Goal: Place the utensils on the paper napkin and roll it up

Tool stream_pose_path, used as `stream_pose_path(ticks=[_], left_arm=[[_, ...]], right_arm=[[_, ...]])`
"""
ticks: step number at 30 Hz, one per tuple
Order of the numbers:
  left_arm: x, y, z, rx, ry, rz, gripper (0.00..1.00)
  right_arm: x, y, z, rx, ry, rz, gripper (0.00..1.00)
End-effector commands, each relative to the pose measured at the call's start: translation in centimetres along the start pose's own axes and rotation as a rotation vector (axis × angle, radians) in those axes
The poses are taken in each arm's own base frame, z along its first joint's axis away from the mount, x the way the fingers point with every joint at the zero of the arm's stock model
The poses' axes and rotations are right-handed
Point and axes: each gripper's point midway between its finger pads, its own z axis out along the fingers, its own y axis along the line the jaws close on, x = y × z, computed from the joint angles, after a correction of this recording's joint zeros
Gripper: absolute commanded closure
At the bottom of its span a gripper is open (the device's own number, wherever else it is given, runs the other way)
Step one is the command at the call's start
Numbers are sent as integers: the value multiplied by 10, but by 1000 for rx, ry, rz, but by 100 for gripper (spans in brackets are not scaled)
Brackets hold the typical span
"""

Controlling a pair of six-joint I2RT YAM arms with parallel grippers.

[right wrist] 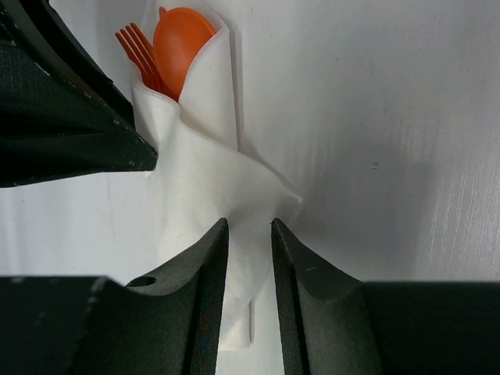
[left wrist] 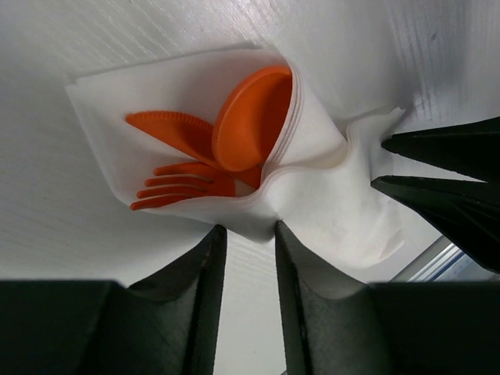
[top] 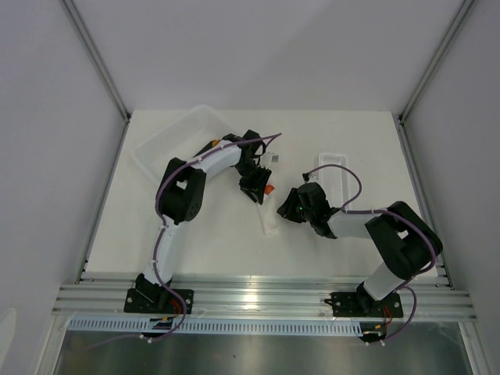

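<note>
Held the left gripper (left wrist: 246,234) at a narrow gap, tips at the folded edge of the paper napkin (left wrist: 312,195); could not tell whether pinching. Likewise set the right gripper (right wrist: 248,230) nearly closed with napkin paper showing in the gap, grip unclear. Faced each other across the half-rolled napkin near the middle of the table (top: 219,250), with spoon (left wrist: 250,117) and fork (left wrist: 199,186) poking from its open end. Bent the left arm sharply at the elbow, forearm angled rightward; stretched the right forearm leftward, low.

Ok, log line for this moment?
stage: rolling | paper napkin half-wrapped around utensils | left gripper, right gripper narrow at napkin, grip unclear
</note>
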Motion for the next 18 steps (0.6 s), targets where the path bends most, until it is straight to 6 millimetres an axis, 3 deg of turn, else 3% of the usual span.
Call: stream_pose_path(ticks=[1, 6, 11, 18], left_arm=[[-6, -8, 0, 19, -14, 4, 67], [-7, -10, 0, 29, -29, 10, 75], [-12, -10, -1, 23, -47, -16, 99], [-6, -12, -6, 14, -75, -19, 99]], right_arm=[[38, -40, -7, 139, 117, -23, 67], [41, -44, -7, 150, 127, -12, 68], [41, -45, -9, 152, 126, -9, 68], [26, -36, -18, 131, 85, -44, 67]])
